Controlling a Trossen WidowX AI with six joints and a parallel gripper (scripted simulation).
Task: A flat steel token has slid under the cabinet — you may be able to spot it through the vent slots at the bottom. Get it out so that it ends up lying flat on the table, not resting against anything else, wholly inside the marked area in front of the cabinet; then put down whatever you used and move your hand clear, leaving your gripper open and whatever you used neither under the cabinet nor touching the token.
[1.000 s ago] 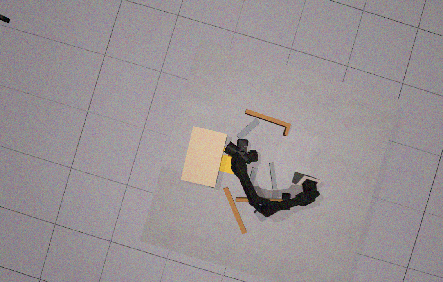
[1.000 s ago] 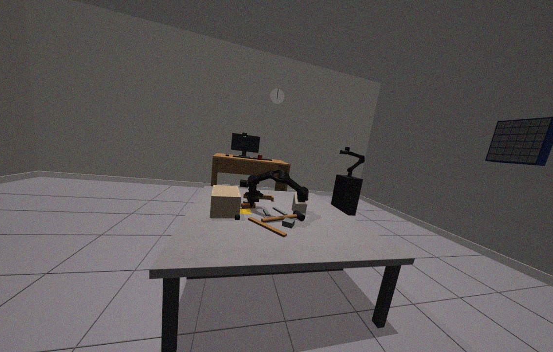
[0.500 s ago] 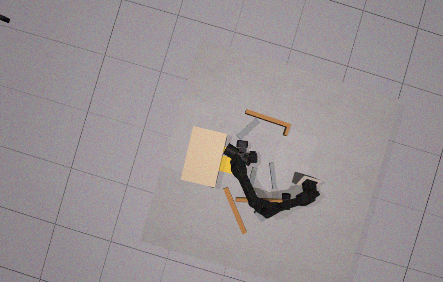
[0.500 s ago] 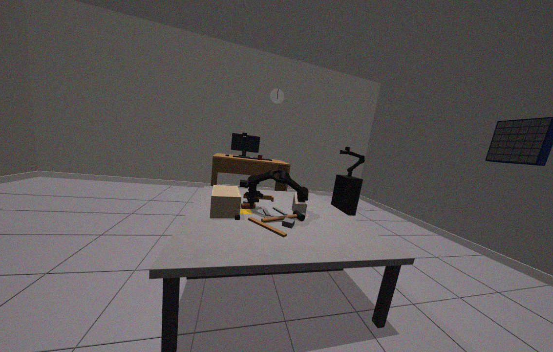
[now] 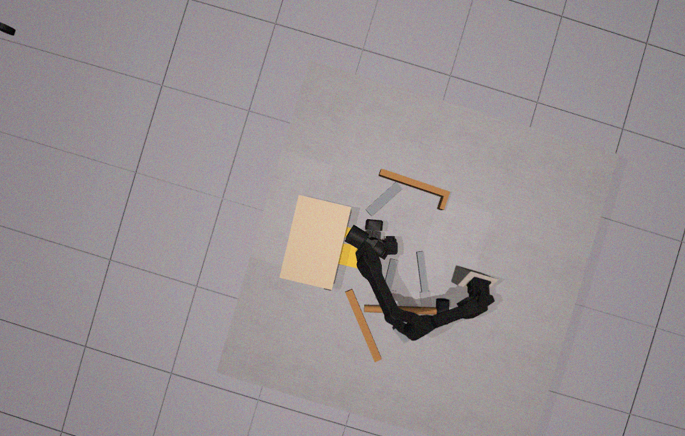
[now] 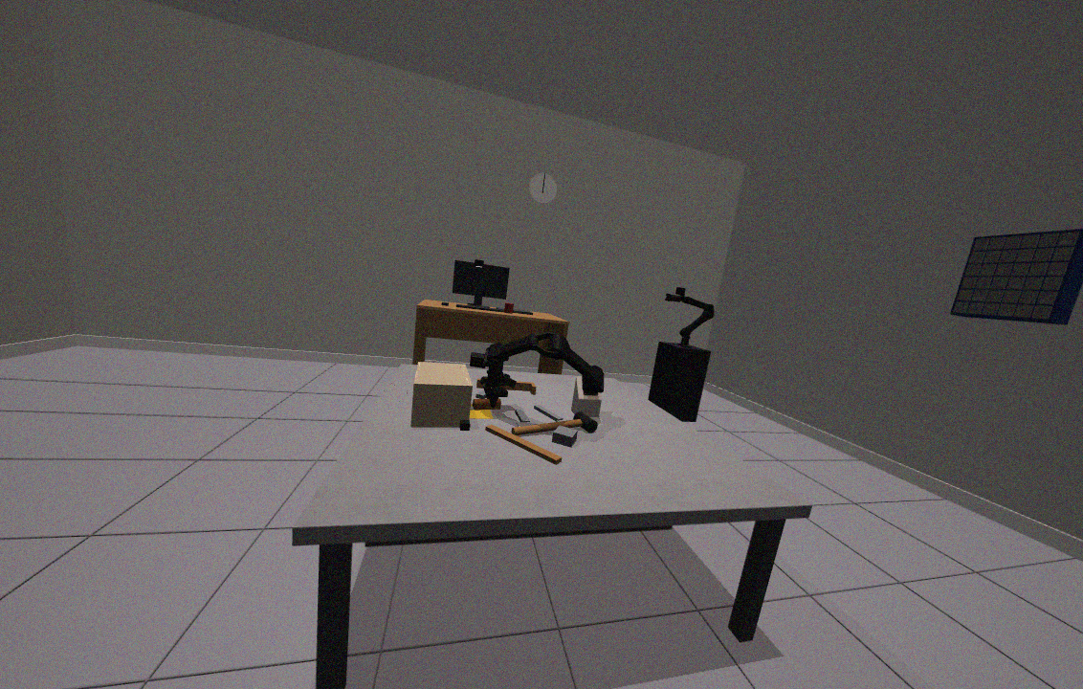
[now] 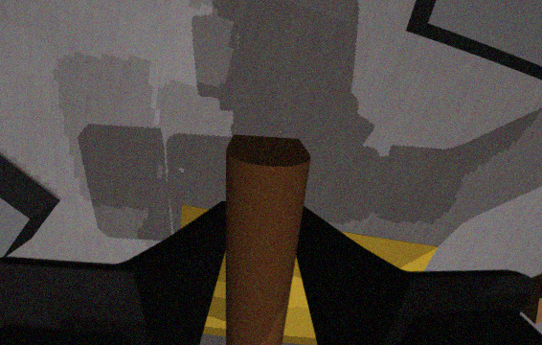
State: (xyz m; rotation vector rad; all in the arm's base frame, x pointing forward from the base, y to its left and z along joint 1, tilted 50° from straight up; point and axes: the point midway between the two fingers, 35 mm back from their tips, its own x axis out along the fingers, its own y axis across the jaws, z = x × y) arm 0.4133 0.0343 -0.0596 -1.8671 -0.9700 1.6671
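End effector [image 6: 490, 402] [image 7: 261, 211] clamped on a brown wooden rod [image 6: 485, 404] [image 7: 267, 216], over the yellow marked area [image 5: 348, 257] [image 6: 479, 414] [image 7: 302, 307] beside the cabinet [image 5: 315, 242] [image 6: 440, 395]. Can't make out the steel token in any view. L-shaped wooden stick [image 5: 414, 181] on bench [image 5: 523, 217] [image 6: 554, 488].

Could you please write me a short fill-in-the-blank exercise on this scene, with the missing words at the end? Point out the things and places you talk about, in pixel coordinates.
The gripper [image 6: 492, 402] [image 7: 261, 211] is shut on a brown ____.
The marked area [image 5: 348, 257] [image 6: 481, 414] [image 7: 306, 307] beside the cabinet [image 5: 315, 242] [image 6: 441, 395] is coloured ____.
The L-shaped piece [image 5: 412, 182] near the grey strip [image 5: 383, 198] is coloured ____.
On the far desk [image 6: 490, 313], a ____ stands upright behind the keyboard.

Missing words: rod; yellow; orange-brown; monitor
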